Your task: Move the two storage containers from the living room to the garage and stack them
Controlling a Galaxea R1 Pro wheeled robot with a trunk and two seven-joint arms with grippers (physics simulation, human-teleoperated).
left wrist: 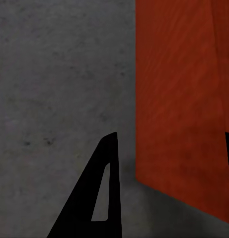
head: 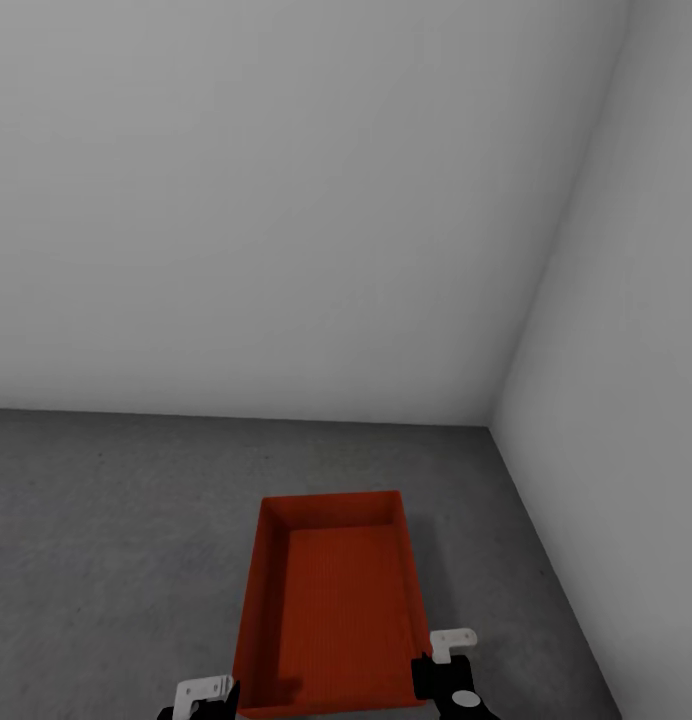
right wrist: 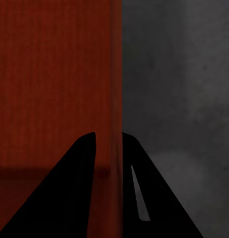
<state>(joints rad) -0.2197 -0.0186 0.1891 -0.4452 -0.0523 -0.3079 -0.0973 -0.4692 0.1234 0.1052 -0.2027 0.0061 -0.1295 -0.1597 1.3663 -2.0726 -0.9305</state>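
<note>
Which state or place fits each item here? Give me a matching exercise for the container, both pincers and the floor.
Items:
1. storage container
2. right pincer
3. left pincer
4. floor

Descriptions:
A. dark grey, speckled
B. fingers straddle the container's side wall
C. red-orange, open-topped, nothing inside
D. at the container's other near corner

Pairs: 1-C, 2-B, 3-D, 4-A

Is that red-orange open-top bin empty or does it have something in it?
Empty: the head view shows the red-orange open-top bin's bare ribbed bottom and nothing inside.
</note>
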